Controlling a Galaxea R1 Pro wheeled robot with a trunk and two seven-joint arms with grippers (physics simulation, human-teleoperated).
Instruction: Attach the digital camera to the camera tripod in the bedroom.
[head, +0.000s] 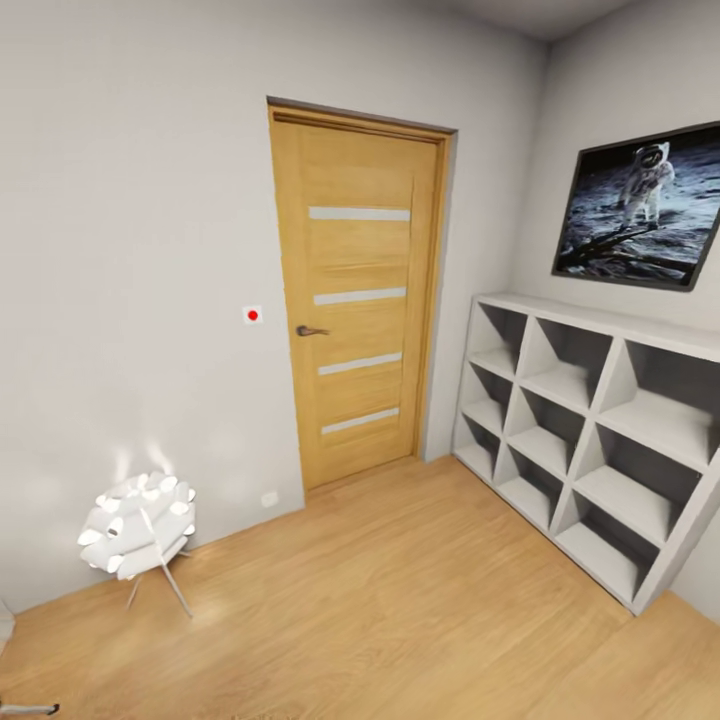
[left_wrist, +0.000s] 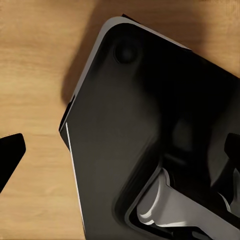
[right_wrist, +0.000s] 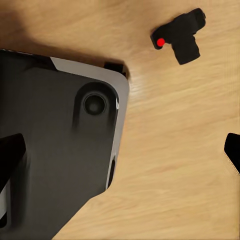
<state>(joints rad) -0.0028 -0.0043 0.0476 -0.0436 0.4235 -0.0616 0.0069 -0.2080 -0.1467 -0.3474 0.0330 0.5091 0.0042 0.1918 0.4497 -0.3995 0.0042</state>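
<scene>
Both arms are hanging low over the robot's black base (right_wrist: 55, 150), grippers too hidden to tell open or shut, the camera (right_wrist: 181, 36) is lying on the floor (right_wrist: 175, 165) near the base, and farther off the door (head: 358, 300) is standing closed.

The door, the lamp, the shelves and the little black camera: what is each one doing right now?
Wooden door: shut, handle level.
Floor lamp: lit, standing on its thin legs beside the wall.
White shelf unit: its compartments hold nothing.
Digital camera: lying on the wood floor, not held, red dot showing.
</scene>
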